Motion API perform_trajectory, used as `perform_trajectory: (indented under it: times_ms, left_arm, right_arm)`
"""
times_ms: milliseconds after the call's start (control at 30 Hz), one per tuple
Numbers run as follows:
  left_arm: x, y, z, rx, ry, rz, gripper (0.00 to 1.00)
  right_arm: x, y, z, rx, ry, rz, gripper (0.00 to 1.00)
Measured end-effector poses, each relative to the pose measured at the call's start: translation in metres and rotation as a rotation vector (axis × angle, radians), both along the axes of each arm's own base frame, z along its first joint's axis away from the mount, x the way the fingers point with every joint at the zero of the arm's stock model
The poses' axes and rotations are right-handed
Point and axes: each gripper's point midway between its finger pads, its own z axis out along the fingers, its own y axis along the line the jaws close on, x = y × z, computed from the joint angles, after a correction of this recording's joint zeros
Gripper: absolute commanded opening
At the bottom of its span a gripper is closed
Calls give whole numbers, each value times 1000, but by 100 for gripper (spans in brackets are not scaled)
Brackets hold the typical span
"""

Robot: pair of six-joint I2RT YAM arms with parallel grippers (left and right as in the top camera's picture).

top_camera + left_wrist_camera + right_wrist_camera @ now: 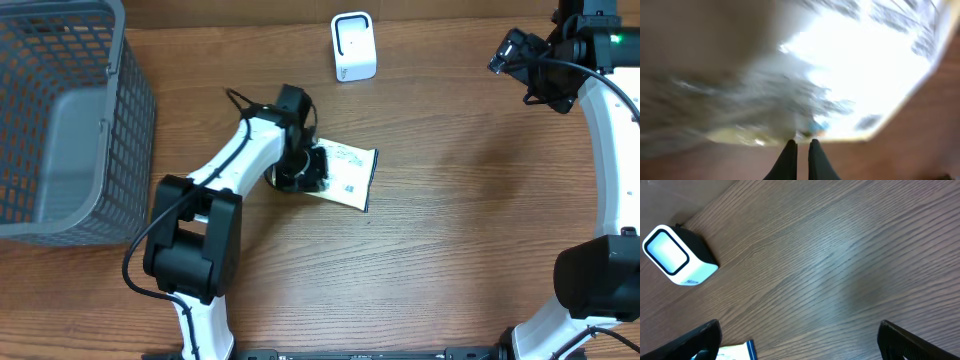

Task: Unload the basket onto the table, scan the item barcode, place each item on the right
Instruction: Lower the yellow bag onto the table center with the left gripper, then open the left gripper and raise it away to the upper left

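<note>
The white packet (pixel 347 172) lies flat on the table, its edge right at the tips of the left gripper (pixel 801 144), whose fingers are pressed together. The scanner (pixel 353 46) stands well beyond that gripper, and the right gripper (pixel 799 325), jaws wide apart and empty, hangs far to its right. The left wrist view is blurred and glaring, so I cannot tell whether the tips pinch the packet's edge.
</note>
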Motion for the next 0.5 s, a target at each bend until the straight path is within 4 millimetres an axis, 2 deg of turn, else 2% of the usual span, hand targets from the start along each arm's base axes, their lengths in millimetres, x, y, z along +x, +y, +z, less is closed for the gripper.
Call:
perform_trajectory:
  times_ms: [67,200,300,500]
  left_arm:
    - [-1,-5,10,0,16,-4,4]
    - [20,4,34,75,-47,16,4]
    - [39,25,42,209,-125,53,4]
    - [71,78,36,456,-266,154,4]
  right_arm:
    - [0,0,0,-1,-1,0,100]
    - [0,0,0,0,0,0,100]
    - [0,0,0,0,0,0,100]
    - [0,0,0,0,0,0,100]
